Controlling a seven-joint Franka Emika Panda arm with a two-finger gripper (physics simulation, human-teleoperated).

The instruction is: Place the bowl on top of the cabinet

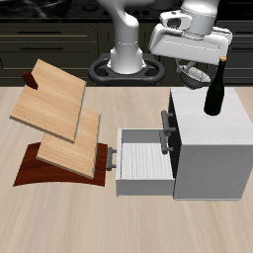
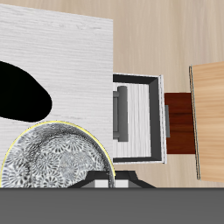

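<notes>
Dark bottle upright, tilted wooden boards on dark base

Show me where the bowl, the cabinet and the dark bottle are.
bowl (image 2: 57,157), wrist view, on its speckled inside.
cabinet (image 1: 225,126), exterior view, on its flat pale top.
dark bottle (image 1: 215,95), exterior view, on its body.

The arm reaches forward from its base, wrist bent down, the hand closed and raised high.
</notes>
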